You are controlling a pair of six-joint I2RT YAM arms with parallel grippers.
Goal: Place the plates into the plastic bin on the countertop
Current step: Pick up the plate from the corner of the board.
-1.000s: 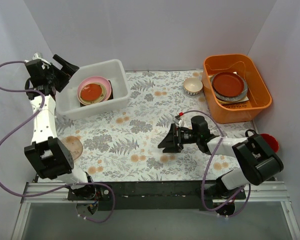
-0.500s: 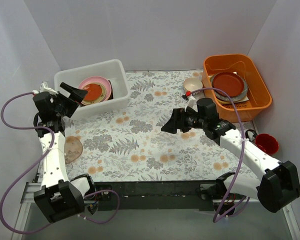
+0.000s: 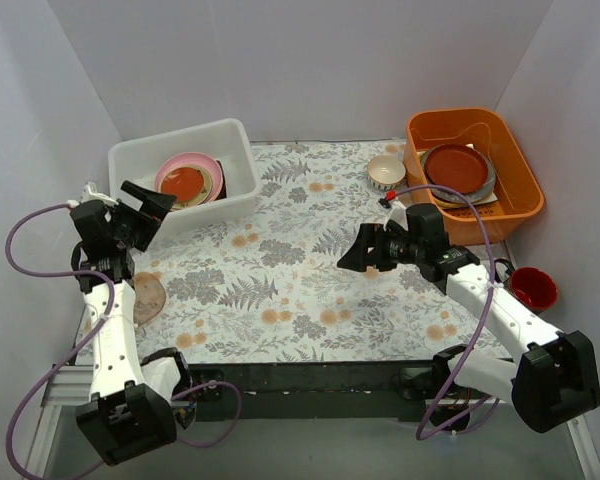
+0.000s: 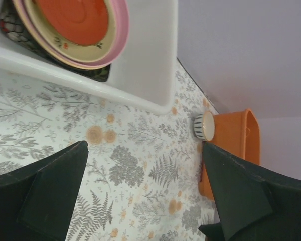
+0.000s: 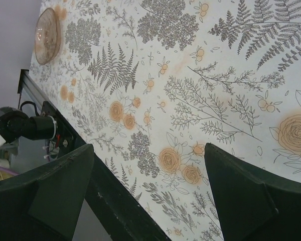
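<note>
So, both of your pincers are spread wide and holding nothing. The left pincer (image 3: 155, 212) hangs over the counter (image 3: 280, 270) just off the near-left corner of the translucent white rectangular plastic bin (image 3: 242, 160), close to its front wall. That bin sits at the far-left corner, tight against the side walls. Inside it there's a stack: a small red-orange saucer (image 3: 184, 183) on a cream plate, on a pink round plate (image 3: 208, 166), with a black square floral plate (image 4: 10, 25) at the bottom.

The right pincer (image 3: 355, 255) hovers above the fern-print cloth right of centre, pointing left. Your widest bare stretch of cloth runs between the two pincers.

A brownish see-through round plate (image 3: 145, 297) lies right at the cloth's left edge, near the left arm. A small cream bowl (image 3: 386, 172) sits just beside the orange plastic tub (image 3: 460, 115) in the far-right corner. The black rail (image 3: 300, 378) runs along the near edge.
</note>
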